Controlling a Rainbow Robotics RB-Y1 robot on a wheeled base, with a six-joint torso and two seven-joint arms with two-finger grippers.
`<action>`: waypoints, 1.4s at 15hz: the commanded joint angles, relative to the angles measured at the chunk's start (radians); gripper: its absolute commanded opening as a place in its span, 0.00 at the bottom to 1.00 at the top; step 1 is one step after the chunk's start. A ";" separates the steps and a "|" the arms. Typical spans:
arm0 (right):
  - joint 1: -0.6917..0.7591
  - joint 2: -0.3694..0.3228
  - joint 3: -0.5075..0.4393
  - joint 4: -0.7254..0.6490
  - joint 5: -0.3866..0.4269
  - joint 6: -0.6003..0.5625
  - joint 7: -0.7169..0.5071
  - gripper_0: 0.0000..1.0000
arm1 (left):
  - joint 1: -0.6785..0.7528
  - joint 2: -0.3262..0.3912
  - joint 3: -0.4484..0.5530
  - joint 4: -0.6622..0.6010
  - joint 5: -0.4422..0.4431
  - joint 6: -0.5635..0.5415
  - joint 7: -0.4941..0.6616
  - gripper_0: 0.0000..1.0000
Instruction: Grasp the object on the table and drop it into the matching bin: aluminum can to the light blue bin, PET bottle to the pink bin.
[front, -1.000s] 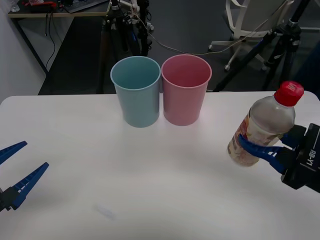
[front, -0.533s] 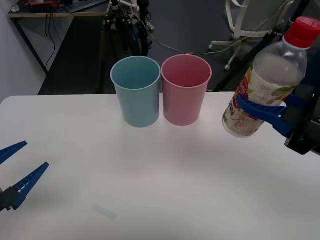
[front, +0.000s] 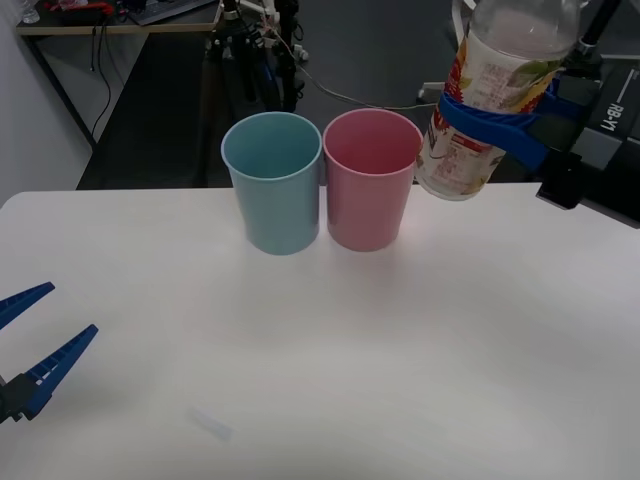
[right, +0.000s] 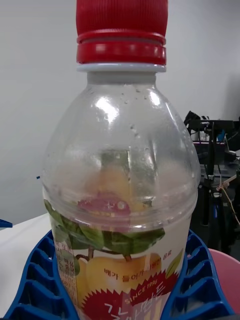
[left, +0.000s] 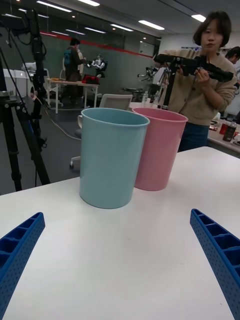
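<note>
My right gripper (front: 492, 118) is shut on the PET bottle (front: 492, 90), a clear bottle with a pale orange-yellow label, held high in the air just right of the pink bin (front: 371, 180). In the right wrist view the bottle (right: 120, 200) stands upright with its red cap (right: 121, 32) on top, and blue ribbed fingers (right: 35, 285) hug its label on both sides. The light blue bin (front: 273, 182) stands touching the pink bin's left side on the white table (front: 330, 350). My left gripper (front: 30, 335) is held open above the table's left edge. The left wrist view shows the blue bin (left: 111, 156) beside the pink bin (left: 159, 147).
Tripod legs (front: 235, 60) and an office chair (front: 490, 50) stand on the dark floor behind the table. A small pale mark (front: 212, 424) lies on the tabletop near the front. The wide area in front of the bins is bare white surface.
My right gripper has lifted the bottle well up from near the table's right side and carried it left toward the pink bin. The left arm has stayed still.
</note>
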 joint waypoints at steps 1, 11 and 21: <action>-0.225 0.040 0.197 0.099 0.000 0.028 0.004 0.00 | 0.000 0.000 0.000 0.000 0.000 0.000 0.000 1.00; -0.708 0.218 0.596 0.490 0.002 0.043 0.006 0.00 | 0.000 0.000 0.000 0.000 0.000 0.000 0.000 1.00; -0.838 0.385 0.674 0.783 0.042 0.043 0.003 0.00 | 0.000 0.000 0.000 0.000 0.000 0.000 0.000 1.00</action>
